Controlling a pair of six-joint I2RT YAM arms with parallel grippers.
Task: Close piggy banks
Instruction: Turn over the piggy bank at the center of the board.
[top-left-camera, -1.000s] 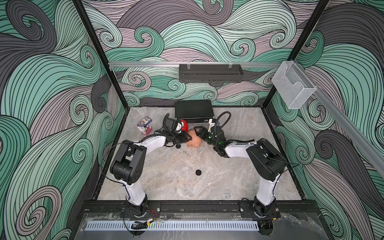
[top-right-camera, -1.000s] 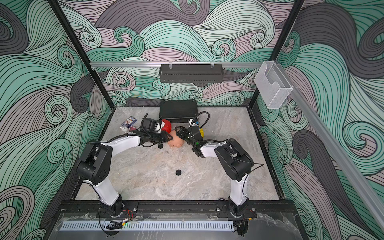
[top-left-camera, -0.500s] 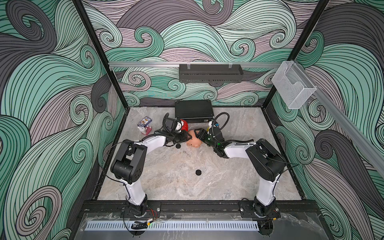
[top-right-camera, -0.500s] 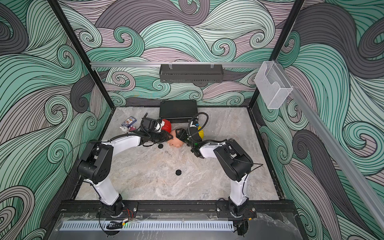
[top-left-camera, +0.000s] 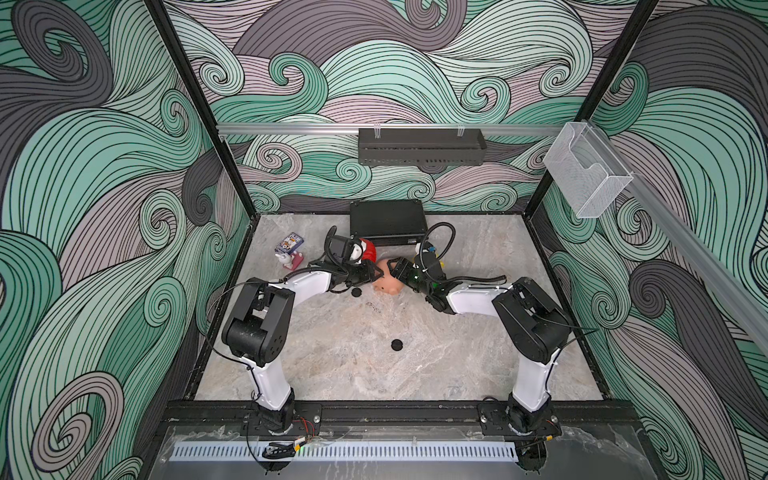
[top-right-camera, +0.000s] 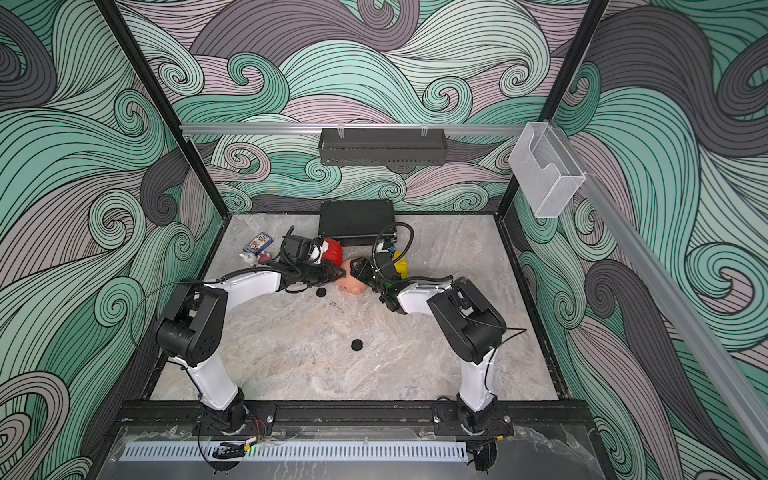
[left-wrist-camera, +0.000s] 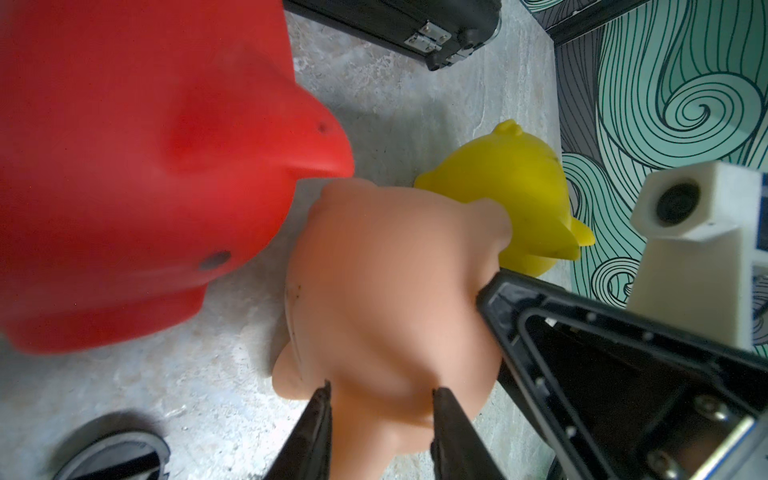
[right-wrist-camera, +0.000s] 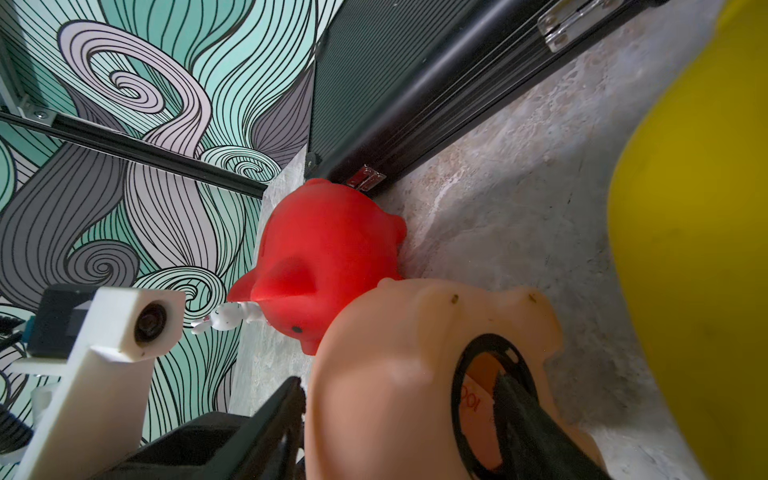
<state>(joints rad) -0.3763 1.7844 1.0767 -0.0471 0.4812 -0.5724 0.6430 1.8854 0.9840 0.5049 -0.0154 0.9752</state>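
The peach-pink piggy bank (top-left-camera: 388, 283) (top-right-camera: 351, 283) lies on its side mid-table between both arms. My left gripper (left-wrist-camera: 380, 386) (top-left-camera: 376, 273) is shut on a protruding part of it (left-wrist-camera: 395, 291). My right gripper (right-wrist-camera: 401, 380) (top-left-camera: 395, 273) is open around its body wall, with one finger inside the dark-rimmed, open belly hole (right-wrist-camera: 478, 374) and the other against the outside. The red piggy bank (top-left-camera: 368, 250) (left-wrist-camera: 145, 166) (right-wrist-camera: 324, 249) stands just behind, touching the peach one. The yellow piggy bank (top-right-camera: 400, 266) (left-wrist-camera: 511, 183) (right-wrist-camera: 685, 249) sits behind my right wrist.
One black round plug (top-left-camera: 356, 292) (left-wrist-camera: 112, 453) lies beside the left gripper, and another (top-left-camera: 397, 344) sits nearer the table's front. A black case (top-left-camera: 388, 218) lies at the back wall. A card box (top-left-camera: 289, 243) and a small white figure (top-left-camera: 286, 259) sit back left.
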